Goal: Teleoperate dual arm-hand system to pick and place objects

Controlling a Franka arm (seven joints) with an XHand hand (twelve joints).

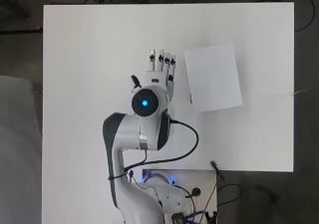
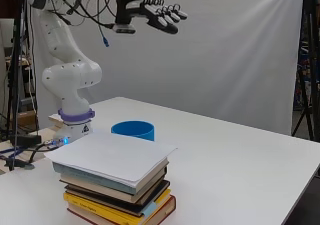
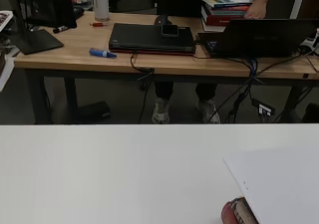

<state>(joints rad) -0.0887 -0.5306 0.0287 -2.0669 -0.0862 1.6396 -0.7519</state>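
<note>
Stack of books (image 2: 117, 187) sits on the white counter (image 2: 240, 160), topped by a white sheet or white cover (image 1: 213, 77); from above only that white rectangle shows, slightly skewed to the counter edges. Spines in the side view run pale blue, dark, yellow and red toward the bottom; the red spine corner (image 3: 238, 213) also shows in the wrist view under the white top. Blue cup (image 2: 133, 130) stands on the counter just behind the stack in the side view, between stack and arm base; overhead it is hidden under the arm. Hand (image 2: 161, 16) hangs high above the counter, well clear of cup and books, fingers (image 1: 160, 59) straight and spread a little, palm down, holding nothing, touching nothing. Overhead, the fingertips point up the view, with the hand just beside the near edge of the white top. Wrist view looks across the bare counter to a wooden desk (image 3: 149, 59) carrying one closed laptop and one open one.
</note>
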